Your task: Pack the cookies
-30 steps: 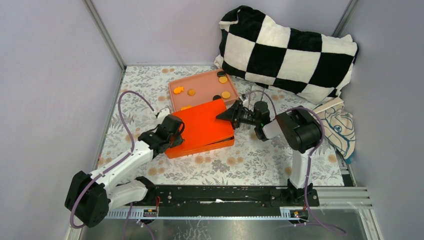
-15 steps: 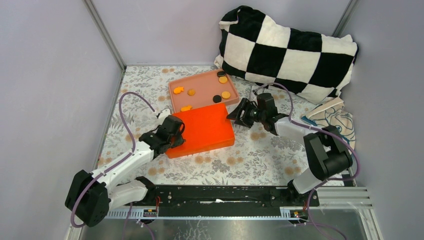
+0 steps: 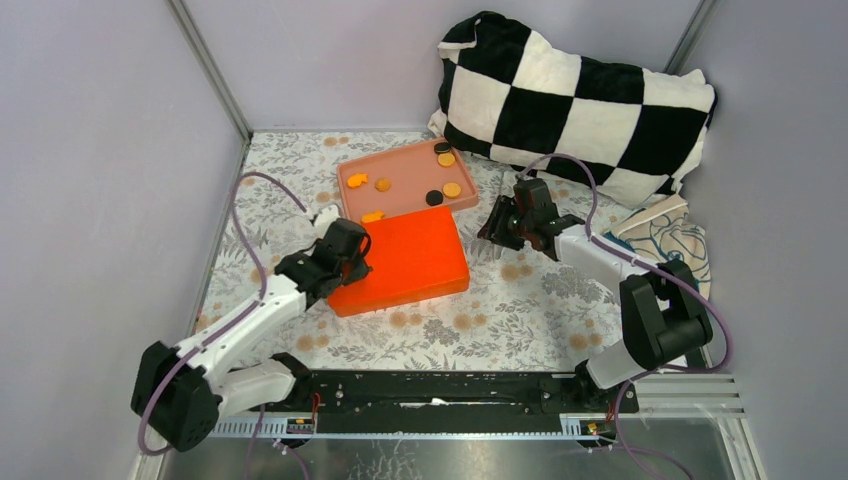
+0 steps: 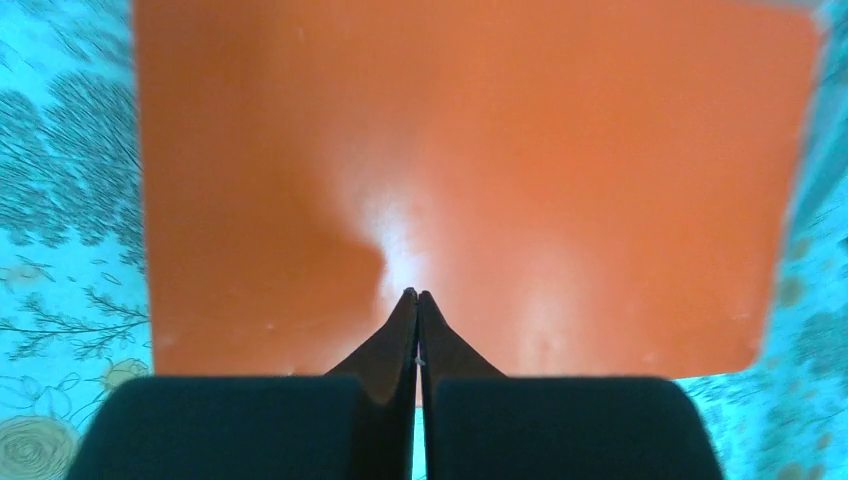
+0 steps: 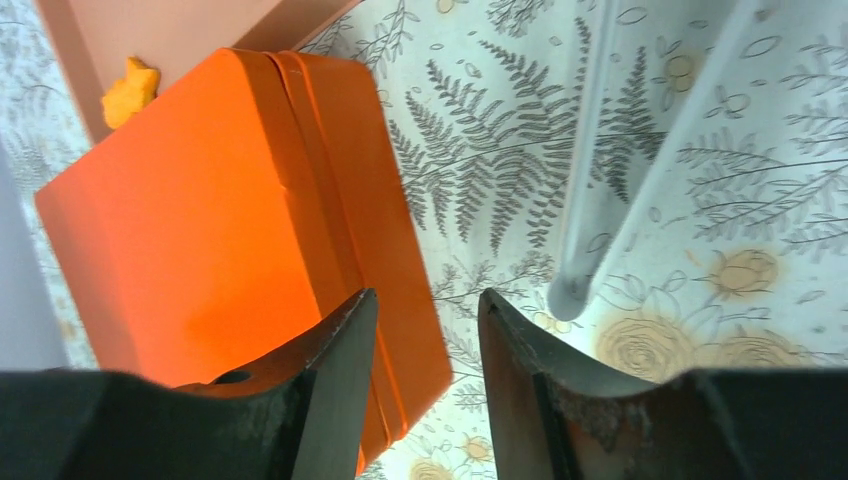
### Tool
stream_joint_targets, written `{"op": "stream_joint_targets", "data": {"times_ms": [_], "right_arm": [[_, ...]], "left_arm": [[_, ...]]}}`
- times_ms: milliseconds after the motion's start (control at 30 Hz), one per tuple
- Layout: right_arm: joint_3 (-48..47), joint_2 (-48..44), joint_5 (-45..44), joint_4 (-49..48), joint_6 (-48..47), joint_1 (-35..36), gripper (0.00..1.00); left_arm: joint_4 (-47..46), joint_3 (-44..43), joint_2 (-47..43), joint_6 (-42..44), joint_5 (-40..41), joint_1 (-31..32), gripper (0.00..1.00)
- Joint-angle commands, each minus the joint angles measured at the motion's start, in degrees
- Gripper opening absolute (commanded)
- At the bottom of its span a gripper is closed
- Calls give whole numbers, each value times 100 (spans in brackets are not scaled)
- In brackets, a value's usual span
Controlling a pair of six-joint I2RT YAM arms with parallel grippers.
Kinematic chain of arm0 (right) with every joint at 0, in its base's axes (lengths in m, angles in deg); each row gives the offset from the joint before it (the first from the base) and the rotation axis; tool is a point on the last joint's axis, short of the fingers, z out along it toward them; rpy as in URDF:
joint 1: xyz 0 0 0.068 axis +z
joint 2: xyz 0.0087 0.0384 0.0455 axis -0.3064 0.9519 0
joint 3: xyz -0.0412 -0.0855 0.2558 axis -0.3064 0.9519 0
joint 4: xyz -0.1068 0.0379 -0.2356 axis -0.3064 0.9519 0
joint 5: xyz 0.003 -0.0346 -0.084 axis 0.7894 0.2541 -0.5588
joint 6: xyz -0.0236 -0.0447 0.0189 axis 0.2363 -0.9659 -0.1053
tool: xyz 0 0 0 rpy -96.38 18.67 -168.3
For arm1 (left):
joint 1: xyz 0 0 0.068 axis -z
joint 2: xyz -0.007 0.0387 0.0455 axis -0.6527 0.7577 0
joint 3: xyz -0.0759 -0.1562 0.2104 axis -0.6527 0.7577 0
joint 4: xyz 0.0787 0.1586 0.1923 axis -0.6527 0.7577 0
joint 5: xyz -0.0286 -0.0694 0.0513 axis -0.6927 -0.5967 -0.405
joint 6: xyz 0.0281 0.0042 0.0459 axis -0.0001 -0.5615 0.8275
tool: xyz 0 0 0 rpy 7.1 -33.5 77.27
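Several cookies, orange and black discs point(image 3: 446, 159) and an irregular orange piece point(image 3: 357, 180), lie in an open pink tray point(image 3: 405, 170) at the back. A closed orange box point(image 3: 410, 258) lies in front of the tray, touching it. My left gripper point(image 3: 352, 264) is shut and empty, its tips point(image 4: 417, 296) over the left end of the box's lid point(image 4: 480, 150). My right gripper point(image 3: 497, 222) is open and empty, just right of the box; in the right wrist view it point(image 5: 425, 300) hovers over the box's right edge point(image 5: 220, 210), with one orange cookie point(image 5: 130, 90) in the tray beyond.
A black-and-white checked pillow point(image 3: 575, 95) lies at the back right. A printed cloth point(image 3: 675, 250) lies at the right. A pale two-pronged utensil point(image 5: 600, 180) lies on the floral tablecloth right of the box. Walls enclose the left, back and right.
The box's lid, tilted up at the right gripper a second ago, now lies flat and shut. The right gripper has drawn back to the right. The left gripper has barely moved.
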Motion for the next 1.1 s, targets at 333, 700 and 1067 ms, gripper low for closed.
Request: {"op": "stream_joint_targets", "data": {"times_ms": [333, 700, 1067], "right_arm": [[-965, -545, 120, 783, -1130, 13, 13], [-1117, -599, 420, 964, -1479, 20, 10], [-1839, -454, -435, 1750, -2129, 826, 10]], "left_arm": [[3515, -815, -429, -2084, 1936, -563, 0], [2799, -735, 451, -1830, 2011, -770, 0], [1118, 111, 910, -1285, 1484, -771, 0]]}}
